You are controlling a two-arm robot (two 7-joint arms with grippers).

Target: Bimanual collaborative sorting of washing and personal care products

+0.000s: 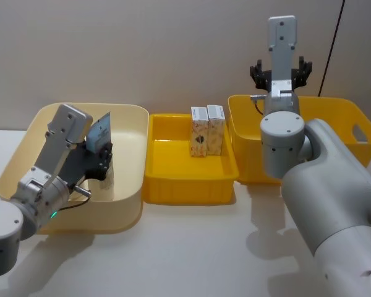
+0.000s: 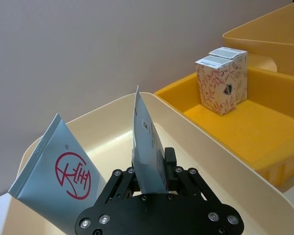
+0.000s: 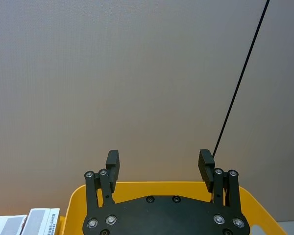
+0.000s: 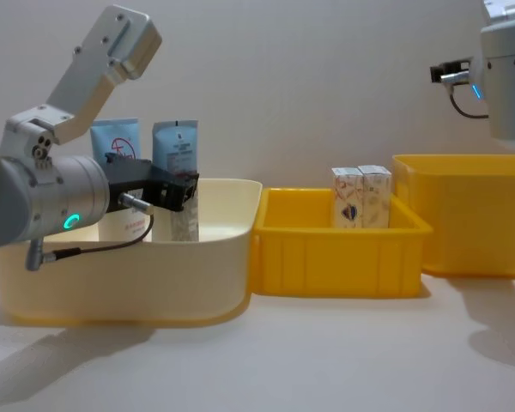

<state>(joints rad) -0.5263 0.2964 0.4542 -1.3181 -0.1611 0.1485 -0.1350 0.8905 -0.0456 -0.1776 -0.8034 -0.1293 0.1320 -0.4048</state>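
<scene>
My left gripper [image 2: 152, 166] is inside the cream bin [image 1: 130, 133], shut on the middle of an upright pale-blue-and-white tube [image 2: 146, 142]. A second tube [image 2: 59, 171] with a red round logo stands just beside it in the same bin. From the chest view both tubes [image 4: 176, 154] rise above the bin wall. Two white cartons [image 1: 207, 130] with printed patterns stand side by side at the back of the middle yellow tray [image 1: 185, 185]. My right gripper [image 3: 159, 164] hovers open above the back of the right yellow bin [image 1: 340, 117], holding nothing.
The three containers stand in a row, touching, on a white table [image 1: 191, 247]. A plain wall is close behind them. A thin black cable [image 3: 240, 83] runs up the wall at the right. Open table lies in front of the bins.
</scene>
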